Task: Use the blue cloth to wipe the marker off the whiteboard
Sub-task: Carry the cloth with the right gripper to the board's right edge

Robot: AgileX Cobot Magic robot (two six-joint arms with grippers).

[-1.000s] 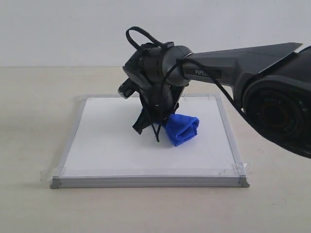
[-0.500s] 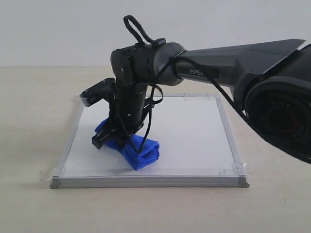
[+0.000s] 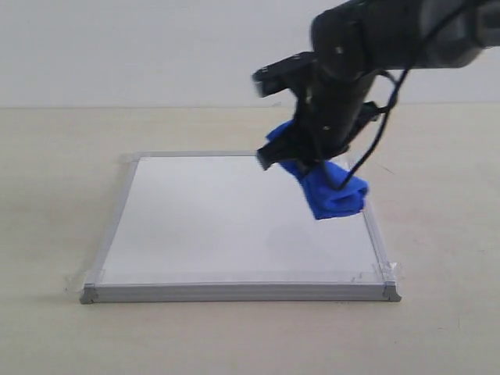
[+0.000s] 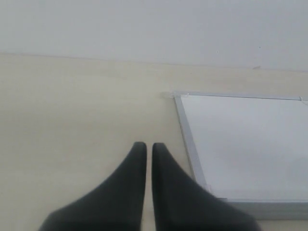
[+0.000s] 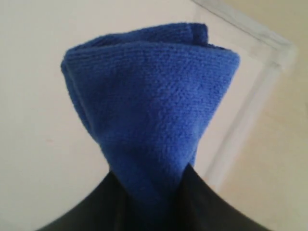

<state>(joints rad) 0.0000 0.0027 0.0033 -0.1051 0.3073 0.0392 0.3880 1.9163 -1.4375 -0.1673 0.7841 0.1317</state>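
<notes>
The right fingers (image 5: 211, 211) are clamped on the blue cloth (image 3: 332, 195), which bunches out beyond their tips and hangs just below them. Beneath them the whiteboard (image 3: 226, 226) lies flat on the counter (image 3: 47, 195), its framed corner showing just past the cloth. The left fingers (image 4: 132, 183) are pressed nearly together, holding nothing, over bare counter, with the whiteboard's edge just beside them.

whiteboard (image 3: 219, 226) flat on table (image 3: 47, 195), cloth (image 3: 332, 194) in right hand (image 3: 301, 164), over board's right side
</notes>
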